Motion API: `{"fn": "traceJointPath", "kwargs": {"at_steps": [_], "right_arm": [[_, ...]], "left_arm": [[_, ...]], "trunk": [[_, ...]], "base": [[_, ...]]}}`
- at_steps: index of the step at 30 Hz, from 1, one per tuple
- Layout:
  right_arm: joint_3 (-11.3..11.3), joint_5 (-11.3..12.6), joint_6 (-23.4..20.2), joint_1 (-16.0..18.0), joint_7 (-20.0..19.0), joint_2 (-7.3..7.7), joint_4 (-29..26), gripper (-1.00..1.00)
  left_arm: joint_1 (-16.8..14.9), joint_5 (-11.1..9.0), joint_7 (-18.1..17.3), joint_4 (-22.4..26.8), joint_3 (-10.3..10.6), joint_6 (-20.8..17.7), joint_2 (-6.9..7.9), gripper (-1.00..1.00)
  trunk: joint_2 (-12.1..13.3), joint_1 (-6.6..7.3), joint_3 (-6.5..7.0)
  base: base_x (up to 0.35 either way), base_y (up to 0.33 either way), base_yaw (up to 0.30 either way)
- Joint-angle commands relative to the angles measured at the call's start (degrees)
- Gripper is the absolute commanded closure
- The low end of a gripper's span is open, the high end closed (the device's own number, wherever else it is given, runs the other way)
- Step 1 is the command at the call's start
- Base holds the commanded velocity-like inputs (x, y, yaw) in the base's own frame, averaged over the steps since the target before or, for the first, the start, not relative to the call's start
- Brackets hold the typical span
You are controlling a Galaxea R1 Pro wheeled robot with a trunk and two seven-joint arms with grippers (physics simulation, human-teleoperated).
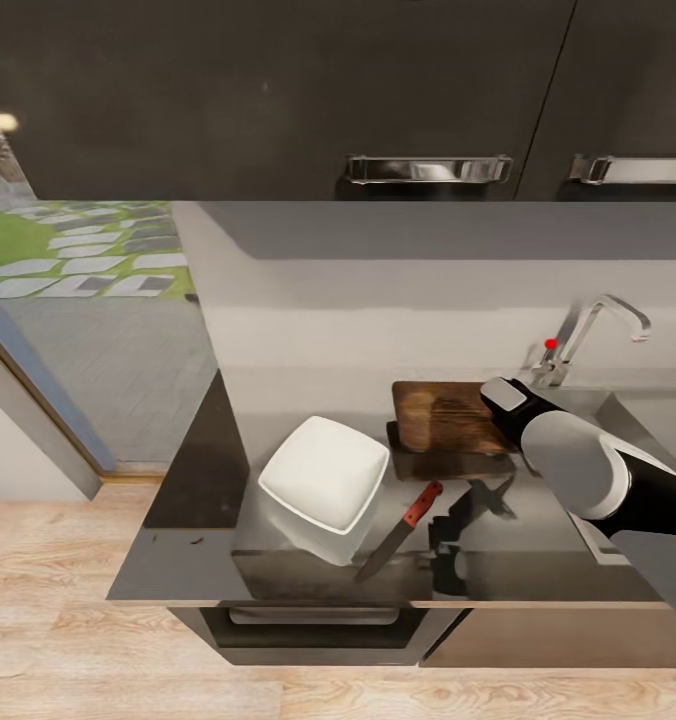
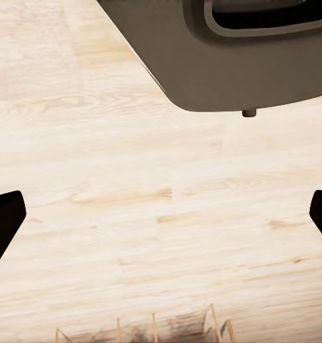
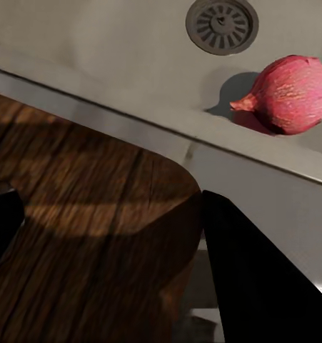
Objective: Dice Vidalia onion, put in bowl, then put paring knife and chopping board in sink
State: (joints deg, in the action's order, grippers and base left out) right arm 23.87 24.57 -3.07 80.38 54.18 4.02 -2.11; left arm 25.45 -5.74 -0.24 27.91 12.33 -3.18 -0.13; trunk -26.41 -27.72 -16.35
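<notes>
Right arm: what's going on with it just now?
The right arm reaches over the sink to the board. The right gripper is closed on the board's corner, holding the board. The onion lies in the sink near the drain. The knife and bowl sit untouched on the countertop. The left gripper is open over the floor.

Right arm (image 1: 588,470), white and black, reaches forward from the head view's right edge. Right gripper (image 3: 111,236): dark fingers spread apart, the chopping board between them. Left gripper (image 2: 161,214): fingertips (image 2: 3,218) set wide, pointing downward.
</notes>
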Motion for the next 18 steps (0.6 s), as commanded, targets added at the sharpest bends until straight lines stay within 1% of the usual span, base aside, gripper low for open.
{"fn": "traceJointPath", "kwargs": {"at_steps": [1, 9, 11, 12, 18], "right_arm": [[-0.14, 0.21, -0.11, 0.04, 0.08, -0.02, -0.03, 1.00], [-0.18, 0.21, 0.20, 0.04, 0.19, -0.22, 0.59, 1.00], [-0.21, 0.21, 1.16, 0.04, 0.70, -0.22, 0.74, 1.00], [-0.22, 0.18, 1.56, 0.04, 1.57, -0.25, 0.77, 1.00], [-0.22, 0.15, 1.81, 0.04, 2.33, -0.32, 0.79, 1.00]], "left_arm": [[0.04, -0.59, -0.02, 0.20, 0.15, -0.33, 0.04, -1.00], [0.04, -0.59, -0.02, 0.13, 0.15, -0.33, 0.04, -1.00], [0.04, -0.59, -0.02, 0.13, 0.15, -0.33, 0.04, -1.00], [0.04, -0.59, -0.02, 0.17, 0.15, -0.33, 0.04, -1.00], [0.04, -0.59, -0.02, 0.14, 0.15, -0.33, 0.04, -1.00]], "trunk": [[-0.10, -0.03, -0.09], [-0.10, -0.03, -0.09], [-0.10, -0.03, -0.09], [-0.10, -0.03, -0.09], [-0.10, -0.03, -0.09]], "base": [[0.000, 0.018, 0.000], [0.000, 0.004, 0.000], [0.000, 0.000, 0.000], [0.000, 0.000, 0.000], [0.000, 0.000, 0.000]]}}
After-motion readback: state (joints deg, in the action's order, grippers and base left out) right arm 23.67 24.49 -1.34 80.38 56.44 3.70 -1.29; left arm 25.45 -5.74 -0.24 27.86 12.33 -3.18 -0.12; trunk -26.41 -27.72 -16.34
